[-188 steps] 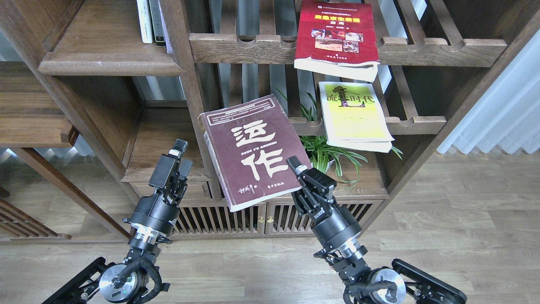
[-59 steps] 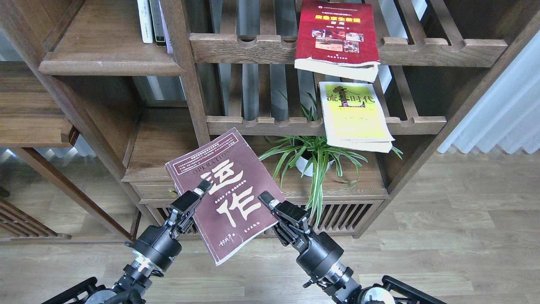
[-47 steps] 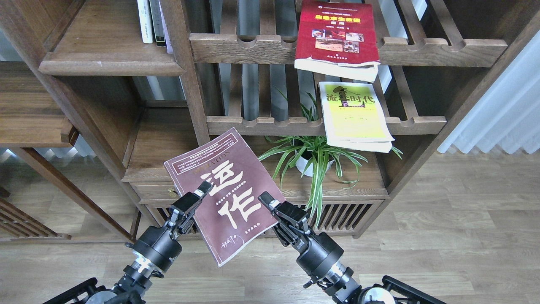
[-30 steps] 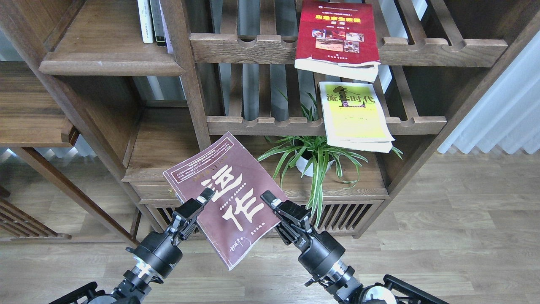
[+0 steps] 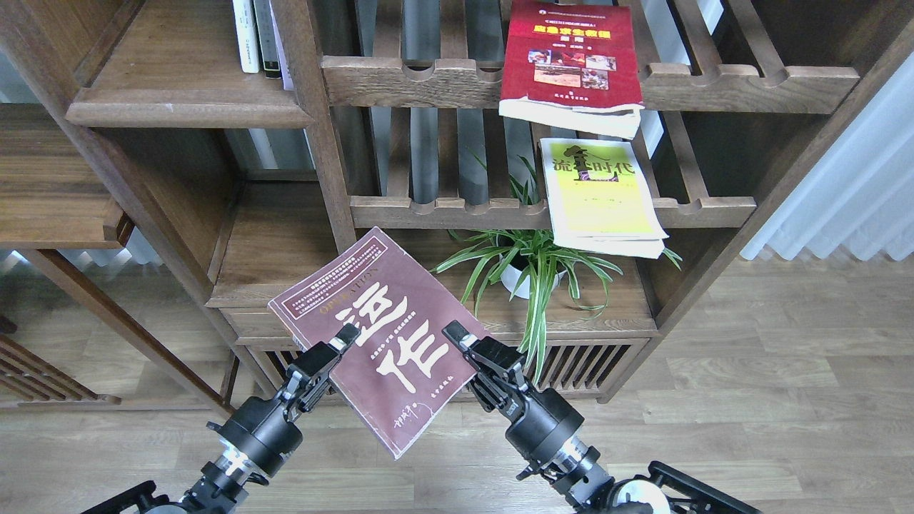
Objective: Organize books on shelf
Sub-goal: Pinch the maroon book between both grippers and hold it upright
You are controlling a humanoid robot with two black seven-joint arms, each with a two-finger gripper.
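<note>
The dark maroon book (image 5: 385, 314) with big white characters hangs tilted in the air in front of the low cabinet. My left gripper (image 5: 341, 341) is clamped on its left edge, one finger over the cover. My right gripper (image 5: 457, 335) is shut on its right edge. The red book (image 5: 571, 64) lies on the upper slatted rack, overhanging its front rail. The yellow-green and white book (image 5: 600, 193) lies on the middle slatted rack. The solid plank shelf (image 5: 186, 114) with the rounded lip is at the upper left.
Slim white and dark-spined volumes (image 5: 255, 36) stand at the back right of the plank shelf. A potted spider plant (image 5: 528, 268) sits under the middle rack, right of the held book. An upright post (image 5: 321, 128) divides the plank shelf from the racks.
The maroon book came down and left off the rack with my right gripper; my left gripper took its left edge. In the last half second it turned slightly, its top corner moving left.
</note>
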